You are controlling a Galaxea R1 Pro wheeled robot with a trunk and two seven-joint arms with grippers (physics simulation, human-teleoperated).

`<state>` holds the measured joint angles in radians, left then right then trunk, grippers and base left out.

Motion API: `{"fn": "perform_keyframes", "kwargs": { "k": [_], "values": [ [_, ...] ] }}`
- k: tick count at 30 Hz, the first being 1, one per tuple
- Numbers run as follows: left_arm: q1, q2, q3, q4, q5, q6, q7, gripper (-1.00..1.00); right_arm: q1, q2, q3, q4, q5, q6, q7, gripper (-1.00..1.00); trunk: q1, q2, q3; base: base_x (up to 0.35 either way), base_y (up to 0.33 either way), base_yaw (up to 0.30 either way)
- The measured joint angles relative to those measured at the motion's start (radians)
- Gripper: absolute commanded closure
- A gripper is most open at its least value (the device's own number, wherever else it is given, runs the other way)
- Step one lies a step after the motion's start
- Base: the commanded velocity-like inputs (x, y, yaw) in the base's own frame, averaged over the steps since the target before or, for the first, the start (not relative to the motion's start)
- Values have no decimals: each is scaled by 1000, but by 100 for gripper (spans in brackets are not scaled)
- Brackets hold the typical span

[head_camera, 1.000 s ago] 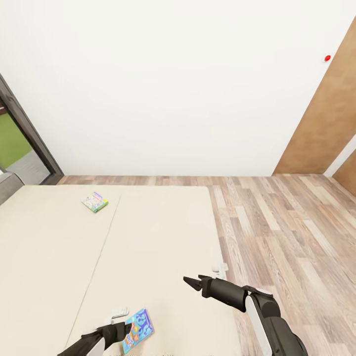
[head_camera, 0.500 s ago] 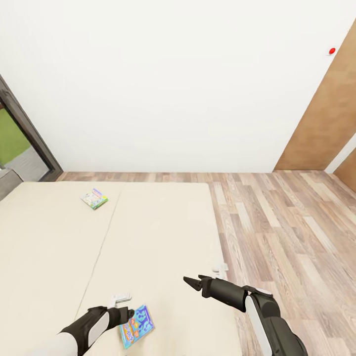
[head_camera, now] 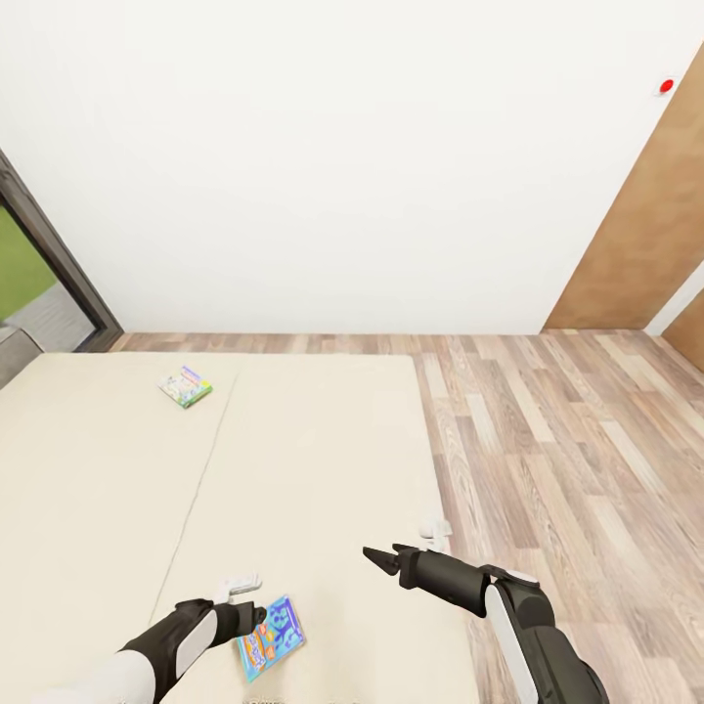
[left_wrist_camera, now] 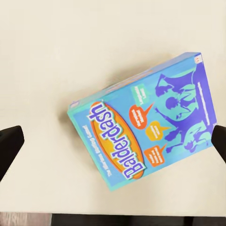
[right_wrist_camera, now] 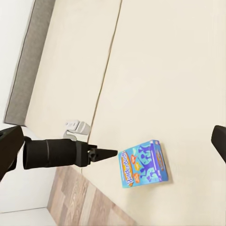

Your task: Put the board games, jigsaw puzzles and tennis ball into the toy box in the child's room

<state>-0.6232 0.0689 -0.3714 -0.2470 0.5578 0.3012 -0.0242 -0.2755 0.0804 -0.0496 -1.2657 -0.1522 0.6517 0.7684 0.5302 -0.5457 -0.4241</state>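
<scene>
Two board games lie on the beige bed [head_camera: 313, 450]. The mostly blue one [head_camera: 271, 638] is flat near the bed's front edge, and its print reads "Balderdash" in the left wrist view [left_wrist_camera: 141, 136]. My left gripper [head_camera: 252, 620] hovers at that box's left end, open, with one dark fingertip [left_wrist_camera: 9, 146] off either side of the box and not touching it. The right wrist view also catches this gripper [right_wrist_camera: 101, 153] beside the blue game [right_wrist_camera: 143, 163]. The green-bordered game [head_camera: 186, 387] rests far back on the mattress. My right gripper [head_camera: 383, 557] hangs open over the bed's right part, holding nothing.
Wood-plank floor [head_camera: 567, 460] runs along the bed's right side and behind it. A brown door [head_camera: 645, 235] stands at the right, a dark window frame [head_camera: 54, 269] at the left. The grey headboard [head_camera: 10, 350] is at the far left edge.
My left arm has reached forward from the bottom edge and now sits at the blue game's left end. The camera has tilted slightly. The right arm has not moved.
</scene>
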Motion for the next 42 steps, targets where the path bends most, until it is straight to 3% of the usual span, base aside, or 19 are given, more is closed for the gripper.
{"fn": "perform_keyframes", "kwargs": {
  "k": [22, 42],
  "values": [
    [-1, 1, 0, 0, 0, 0, -2, -100, 0, 0, 0, -1, -1, 0, -16, -100, 0, 0, -35, 0, 0, 0],
    [-17, 2, 7, -1, -1, -1, 0, -100, 0, 5, 2, -2, 2, 0, -20, -100, 0, 0, -39, 0, 0, 0]
  ]
}}
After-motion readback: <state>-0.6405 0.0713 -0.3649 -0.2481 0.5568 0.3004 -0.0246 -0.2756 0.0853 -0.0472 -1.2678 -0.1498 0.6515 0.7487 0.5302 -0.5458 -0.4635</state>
